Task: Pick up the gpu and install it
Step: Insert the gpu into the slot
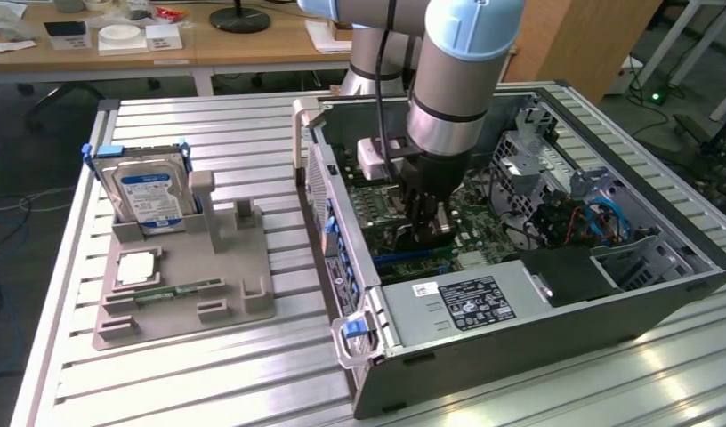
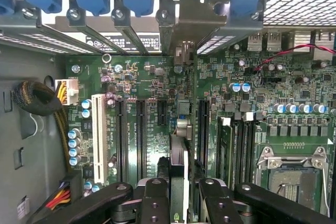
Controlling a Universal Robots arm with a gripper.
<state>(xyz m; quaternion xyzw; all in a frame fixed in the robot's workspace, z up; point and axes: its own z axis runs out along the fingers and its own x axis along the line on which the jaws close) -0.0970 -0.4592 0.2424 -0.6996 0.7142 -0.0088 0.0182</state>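
the gripper [image 2: 185, 203] is hanging deep inside the open computer case [image 1: 553, 347], its jaws clenching the gpu [image 2: 178, 166] edge-on between them. the card is standing upright just over the motherboard [image 2: 152, 77], among the long black slots [image 2: 140, 135]. its silver bracket [image 2: 184, 24] is facing the rear openings, which i'd say lets it seat straight.

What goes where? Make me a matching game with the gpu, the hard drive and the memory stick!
Things:
1. gpu
2. hard drive
3. memory stick

Places:
A. set low on its long edge in the grey holder
B. standing tall in the grey holder
C. in the gripper, inside the computer case

Pairs: 1-C, 2-B, 3-A
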